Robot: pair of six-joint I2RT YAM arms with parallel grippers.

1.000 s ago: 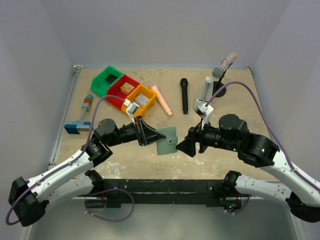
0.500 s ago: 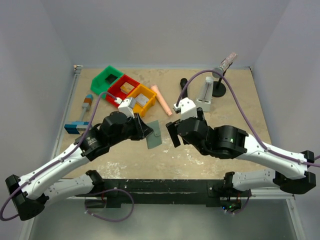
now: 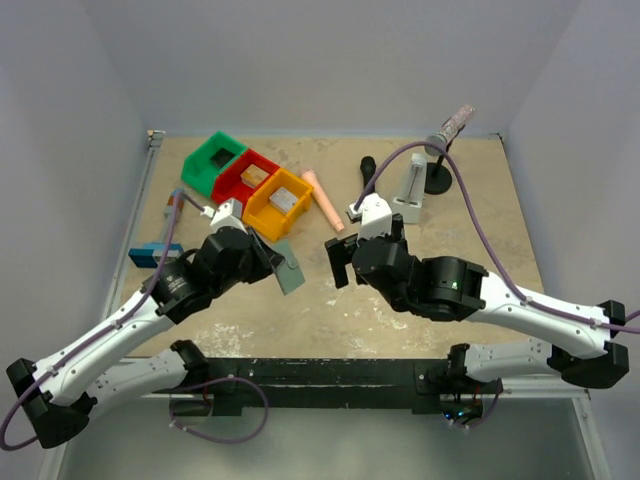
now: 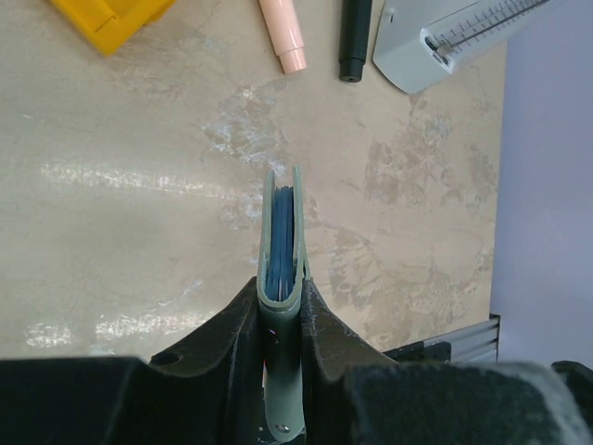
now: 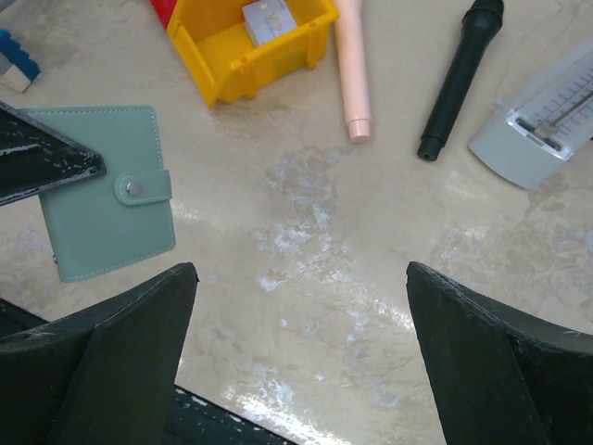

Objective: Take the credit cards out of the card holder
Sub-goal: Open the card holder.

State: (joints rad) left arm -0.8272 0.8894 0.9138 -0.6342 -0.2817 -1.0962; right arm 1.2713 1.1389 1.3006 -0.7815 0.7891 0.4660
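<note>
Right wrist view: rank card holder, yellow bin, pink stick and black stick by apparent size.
1. card holder, though it is held nearer the camera, so it looks inflated.
2. yellow bin, cropped at the top edge.
3. pink stick and black stick: they look alike and both are cropped, so unranked.

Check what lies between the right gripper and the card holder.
Only bare tabletop lies between the right gripper and the card holder, pinched in the left gripper. The top view shows it, the right wrist view too.

Tan bench [image 3: 490, 220]. Back left: green bin [image 3: 218, 160], red bin [image 3: 243, 178], yellow bin [image 3: 272, 205] in a row. Rightward: pink stick [image 3: 325, 203], black stick [image 5: 460, 79], white gauge [image 3: 410, 190].
</note>
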